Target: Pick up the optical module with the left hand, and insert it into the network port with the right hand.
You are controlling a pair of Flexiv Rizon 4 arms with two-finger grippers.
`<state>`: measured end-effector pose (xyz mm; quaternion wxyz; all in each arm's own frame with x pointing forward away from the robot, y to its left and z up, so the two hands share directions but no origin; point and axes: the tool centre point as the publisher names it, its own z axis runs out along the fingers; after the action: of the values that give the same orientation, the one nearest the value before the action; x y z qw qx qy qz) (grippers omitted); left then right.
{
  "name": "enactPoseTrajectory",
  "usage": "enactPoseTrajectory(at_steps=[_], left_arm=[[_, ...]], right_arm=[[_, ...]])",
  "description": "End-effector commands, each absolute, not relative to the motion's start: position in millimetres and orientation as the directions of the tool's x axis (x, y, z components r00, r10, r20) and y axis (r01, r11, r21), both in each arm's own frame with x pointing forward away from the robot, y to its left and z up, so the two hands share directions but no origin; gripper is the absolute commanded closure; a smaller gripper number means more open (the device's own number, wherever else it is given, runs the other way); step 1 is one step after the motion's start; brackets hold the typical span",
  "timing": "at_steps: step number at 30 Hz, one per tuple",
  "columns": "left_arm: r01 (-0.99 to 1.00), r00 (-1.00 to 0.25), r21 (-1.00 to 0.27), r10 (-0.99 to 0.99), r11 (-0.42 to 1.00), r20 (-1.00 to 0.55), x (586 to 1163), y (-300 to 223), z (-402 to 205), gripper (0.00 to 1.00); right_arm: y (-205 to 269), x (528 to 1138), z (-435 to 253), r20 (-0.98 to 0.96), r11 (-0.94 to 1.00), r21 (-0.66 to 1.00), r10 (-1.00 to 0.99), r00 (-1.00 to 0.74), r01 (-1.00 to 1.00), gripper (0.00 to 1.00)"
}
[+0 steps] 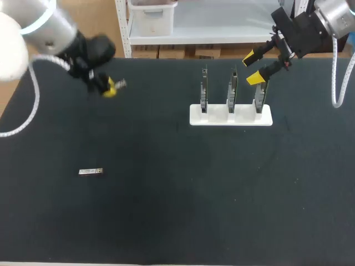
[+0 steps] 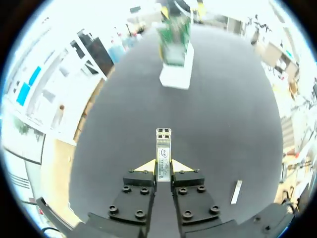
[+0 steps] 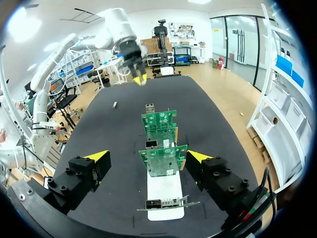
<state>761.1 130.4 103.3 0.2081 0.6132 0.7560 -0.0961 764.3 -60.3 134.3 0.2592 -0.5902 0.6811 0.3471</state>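
My left gripper (image 2: 163, 167) is shut on a silver optical module (image 2: 163, 145), which sticks out ahead of the yellow tips. In the head view this gripper (image 1: 112, 87) hangs over the table's far left with the module (image 1: 120, 84) pointing right. A second silver module (image 1: 90, 172) lies flat on the black table, nearer the front left; it also shows beside the left gripper (image 2: 237, 192). My right gripper (image 1: 256, 67) is open above the right end of the white stand (image 1: 231, 115). The stand's green network cards (image 3: 161, 159) rise between the right gripper's (image 3: 147, 158) spread fingers.
The white stand holds three upright cards in a row, with ports on their near edges (image 3: 166, 203). The black table (image 1: 183, 194) stretches wide around the stand. In the right wrist view, my left arm (image 3: 119, 29) shows beyond the cards.
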Motion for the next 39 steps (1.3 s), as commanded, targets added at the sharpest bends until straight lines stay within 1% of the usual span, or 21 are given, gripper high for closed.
enactPoseTrajectory(at_steps=[1, 5, 11, 16, 20, 24, 25, 28, 31, 34, 39], left_arm=[[0.945, -0.157, 0.085, 0.668, 0.315, -0.727, 787, 121, 132, 1.00], [0.939, -0.122, 0.080, 0.543, 0.333, -0.831, 810, 93, 163, 1.00], [0.959, -0.014, 0.110, 0.435, 0.259, -0.900, 830, 34, 200, 1.00], [0.973, 0.048, 0.121, 0.343, 0.194, -0.938, 833, -13, 219, 1.00], [0.981, 0.067, 0.112, 0.265, 0.157, -0.962, 829, -49, 227, 1.00], [0.983, 0.074, 0.110, 0.233, 0.145, -0.970, 819, -78, 231, 1.00], [0.986, 0.077, 0.105, 0.202, 0.132, -0.976, 815, -83, 234, 1.00], [0.983, 0.104, 0.129, 0.184, 0.128, -0.977, 803, -94, 239, 1.00], [0.986, 0.107, 0.125, 0.156, 0.112, -0.982, 794, -107, 240, 1.00], [0.985, 0.130, 0.147, 0.173, 0.085, -0.976, 787, -122, 236, 1.00], [0.991, 0.111, 0.121, 0.159, 0.056, -0.981, 781, -140, 227, 1.00]], right_arm=[[-60, 763, 134, -0.763, 0.065, 0.165, -0.624, -0.169, -0.984, 0.00], [-60, 763, 134, -0.763, 0.065, 0.165, -0.624, -0.169, -0.984, 0.00], [-60, 763, 134, -0.763, 0.065, 0.165, -0.624, -0.169, -0.984, 0.00], [-60, 763, 134, -0.763, 0.065, 0.165, -0.624, -0.169, -0.984, 0.00], [-60, 763, 134, -0.763, 0.065, 0.165, -0.624, -0.169, -0.984, 0.00], [-60, 763, 134, -0.763, 0.065, 0.165, -0.624, -0.169, -0.984, 0.00], [-60, 763, 134, -0.763, 0.065, 0.165, -0.624, -0.169, -0.984, 0.00], [-60, 763, 134, -0.763, 0.065, 0.165, -0.624, -0.169, -0.984, 0.00], [-60, 763, 134, -0.763, 0.065, 0.165, -0.624, -0.169, -0.984, 0.00], [-60, 763, 134, -0.763, 0.065, 0.165, -0.624, -0.169, -0.984, 0.00], [-60, 763, 134, -0.763, 0.065, 0.165, -0.624, -0.169, -0.984, 0.00]])
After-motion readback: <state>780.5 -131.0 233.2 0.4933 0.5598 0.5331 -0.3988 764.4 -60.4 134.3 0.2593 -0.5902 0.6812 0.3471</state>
